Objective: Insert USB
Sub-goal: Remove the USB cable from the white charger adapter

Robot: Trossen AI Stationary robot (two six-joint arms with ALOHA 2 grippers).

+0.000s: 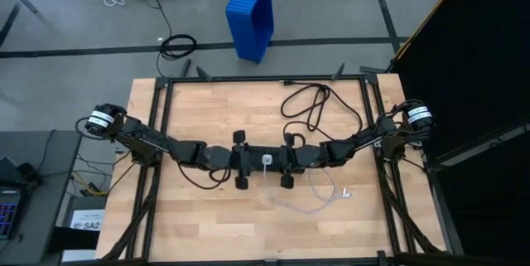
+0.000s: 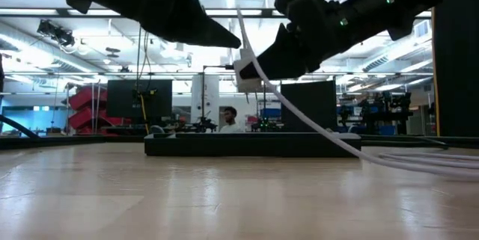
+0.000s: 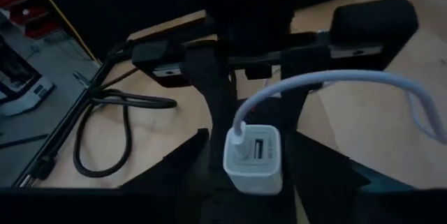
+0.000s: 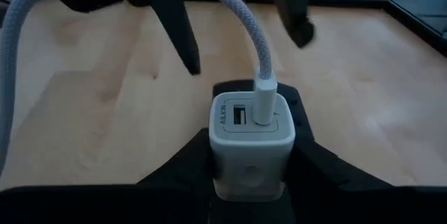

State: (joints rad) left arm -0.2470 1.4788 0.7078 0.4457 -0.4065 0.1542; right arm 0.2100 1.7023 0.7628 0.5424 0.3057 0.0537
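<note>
The right hand [image 4: 253,182] grips a small white charger block [image 4: 251,137] from both sides, held up off the tabletop [image 1: 207,224] at its middle, ports facing up. The left hand [image 3: 244,172] sits opposite, nose to nose with it; its dark fingers [image 3: 174,165] flank the same block, but I cannot tell whether they press on it. The USB [image 4: 237,15] is already seated in one of the block's two ports, and the other port stands empty. From the plug the cable arches up, then drops to the wood and trails off in a loose loop toward the right arm's side, ending in a free white plug [image 1: 346,191]. It looks light, limp and braided, so best gripped at the rigid plug shell, never mid-cable
</note>
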